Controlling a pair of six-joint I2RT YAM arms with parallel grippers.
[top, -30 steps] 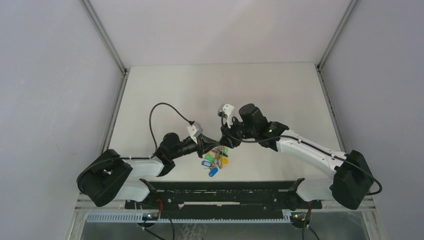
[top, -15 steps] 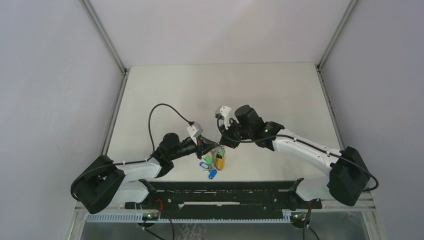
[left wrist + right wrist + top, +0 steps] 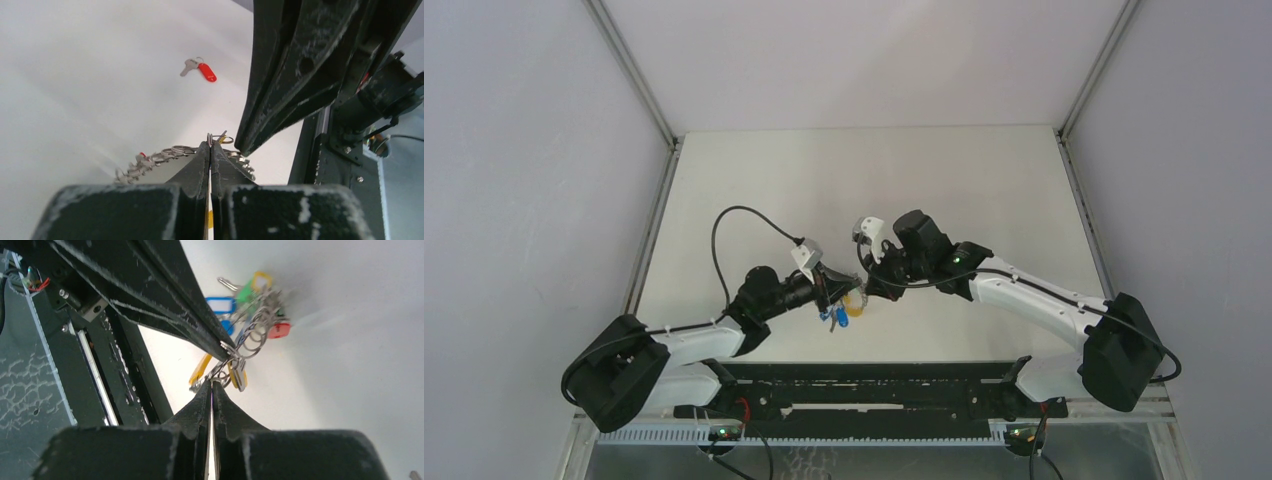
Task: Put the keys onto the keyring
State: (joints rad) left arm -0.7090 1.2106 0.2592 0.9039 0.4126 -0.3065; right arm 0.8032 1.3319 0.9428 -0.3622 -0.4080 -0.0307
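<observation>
Hanging keyring (image 3: pixel 840 311) close to near edge of table (image 3: pixel 754 180)

The keyring (image 3: pixel 248 337) dangles its coloured bunch aloft; the red key (image 3: pixel 201 69) lies flat on the table (image 3: pixel 75 75)

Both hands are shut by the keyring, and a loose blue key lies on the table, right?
No. The loose key is red, not blue; the left wrist view shows it. The left hand and right hand are shut by the keyring.

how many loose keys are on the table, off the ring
1: a red-headed key lying alone on the table, in the left wrist view; others may be hidden.
</observation>
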